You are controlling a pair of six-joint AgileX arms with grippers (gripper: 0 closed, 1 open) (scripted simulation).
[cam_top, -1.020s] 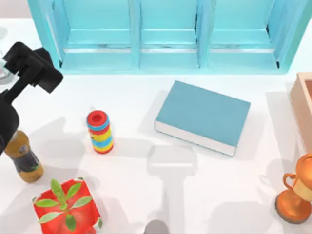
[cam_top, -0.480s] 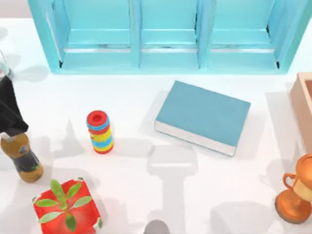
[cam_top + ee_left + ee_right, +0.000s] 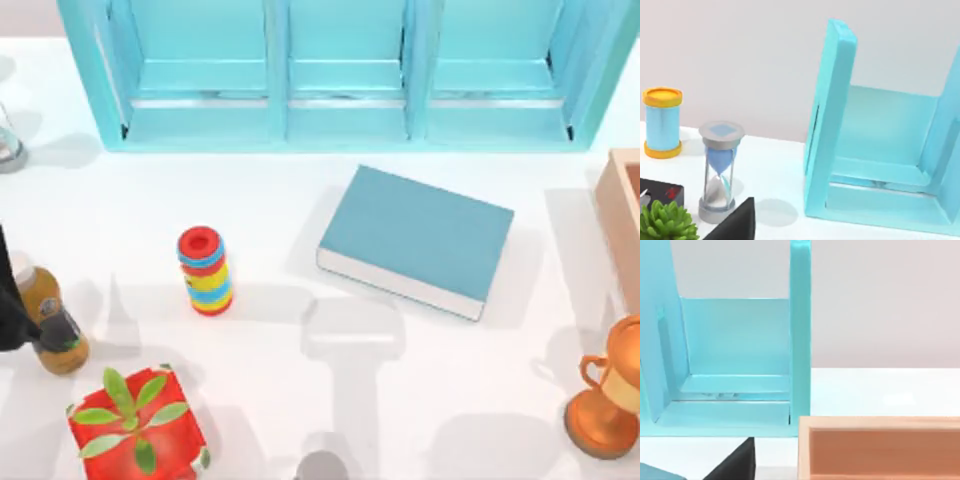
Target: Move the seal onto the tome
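Top view: teal tome point(image 3: 415, 238) lies bare on the tabletop point(image 3: 260, 200); left arm point(image 3: 8, 300) sits well left of the tome. Whether either arm's grip is open or closed cannot be told. Likely step: finding the seal, then grasping it.

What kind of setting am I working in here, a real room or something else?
Most likely a rendered tabletop scene, not a real room: a plain white table before a blank wall, a teal shelf unit at the back, and unrelated props scattered around, such as the teal book, an orange trophy cup and an hourglass.
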